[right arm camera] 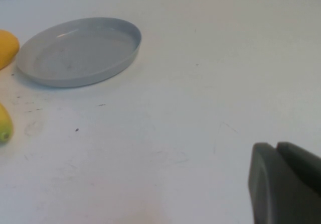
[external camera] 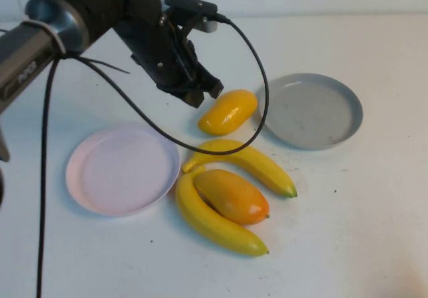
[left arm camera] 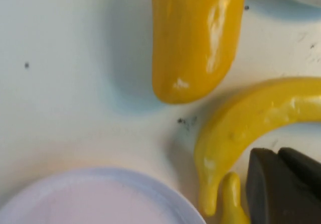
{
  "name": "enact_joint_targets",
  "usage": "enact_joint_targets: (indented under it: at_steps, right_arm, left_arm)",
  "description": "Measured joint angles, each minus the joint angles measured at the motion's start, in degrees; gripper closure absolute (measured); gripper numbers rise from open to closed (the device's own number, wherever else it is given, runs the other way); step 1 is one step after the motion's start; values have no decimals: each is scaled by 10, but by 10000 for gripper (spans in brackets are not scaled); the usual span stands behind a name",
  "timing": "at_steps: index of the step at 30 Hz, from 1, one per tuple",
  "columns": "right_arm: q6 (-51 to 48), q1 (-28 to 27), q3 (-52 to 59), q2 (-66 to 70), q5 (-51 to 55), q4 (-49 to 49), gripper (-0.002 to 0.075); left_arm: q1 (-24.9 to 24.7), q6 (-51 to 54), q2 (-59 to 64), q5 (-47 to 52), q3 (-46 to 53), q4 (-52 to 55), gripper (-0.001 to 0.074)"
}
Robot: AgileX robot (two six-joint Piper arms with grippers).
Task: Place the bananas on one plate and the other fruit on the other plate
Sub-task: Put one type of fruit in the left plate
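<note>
Currently lying on white table (external camera: 374, 231): pink plate (external camera: 122, 170) near-left, sitting empty; grey-blue plate (external camera: 311, 109) far-right, sitting empty. Yellow mango (external camera: 228, 111) resting between plates, toward far side. Two bananas (external camera: 217, 223) (external camera: 249, 161) lying near centre, right of pink plate, flanking blushed orange mango (external camera: 231, 195), which is touching nearer banana. Left gripper (external camera: 199, 91) hanging closed, holding nothing, just left of and beyond yellow mango. Right gripper (right arm camera: 287, 184) showing only in right wrist view, fingers closed, gripping nothing, hovering over bare table, well apart from grey-blue plate.
</note>
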Motion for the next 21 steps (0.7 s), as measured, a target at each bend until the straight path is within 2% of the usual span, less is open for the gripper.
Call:
enact_joint_targets:
  at_steps: [6, 9, 12, 17, 19, 21]
  right_arm:
    - [0, 0, 0, 0, 0, 0, 742]
    - [0, 0, 0, 0, 0, 0, 742]
    - [0, 0, 0, 0, 0, 0, 742]
    - [0, 0, 0, 0, 0, 0, 742]
    - [0, 0, 0, 0, 0, 0, 742]
    - [0, 0, 0, 0, 0, 0, 742]
  left_arm:
    - [-16, 23, 77, 12, -98, 2, 738]
    - [-21, 44, 105, 10, -122, 2, 701]
    - [-22, 51, 118, 3, -126, -3, 552]
    - [-22, 54, 133, -38, -130, -11, 162]
    - [-22, 57, 139, -69, -130, -11, 97]
    - [-24, 79, 144, -108, -130, -12, 69]
